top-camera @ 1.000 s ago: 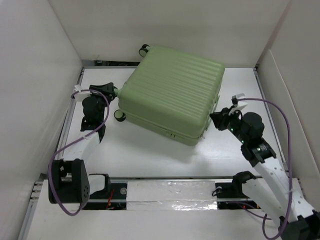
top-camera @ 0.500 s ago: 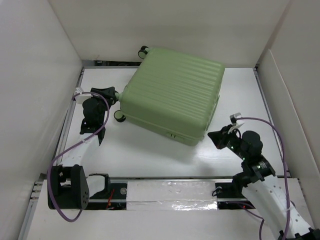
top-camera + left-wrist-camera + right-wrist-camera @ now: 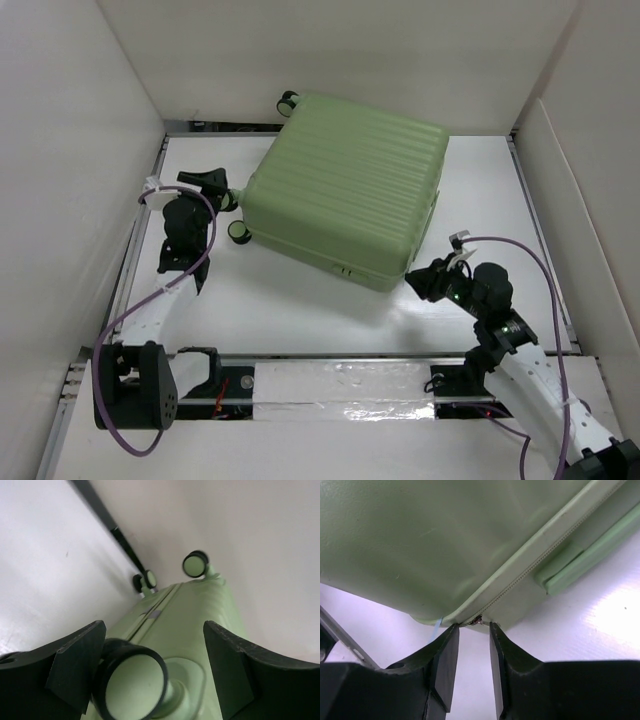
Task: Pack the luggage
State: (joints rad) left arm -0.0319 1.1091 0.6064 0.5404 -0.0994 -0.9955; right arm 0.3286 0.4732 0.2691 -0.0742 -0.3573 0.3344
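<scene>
The luggage (image 3: 345,190) lies flat on the table (image 3: 300,300) with its ribbed shell up and its lid shut. It is set toward the far centre and turned at an angle to the arms. No loose items show around it, so the step in hand is judged to be sealing the shell.

The zipper track (image 3: 520,582) follows the seam to the near right corner. A small metal zipper pull (image 3: 477,620) sits there, with a pale blue sliver (image 3: 436,626) protruding from the seam just beside it.

The right gripper (image 3: 473,627) is positioned at this corner, its fingertips drawn to a narrow gap directly below the pull. Whether they pinch the pull cannot be told. The placement suits drawing the pull along the track.

At the wheel end, the left gripper (image 3: 155,625) is spread wide. One wheel (image 3: 134,680) lies between its fingers, close against one of them. The open gripper does not brace the case against sliding.
</scene>
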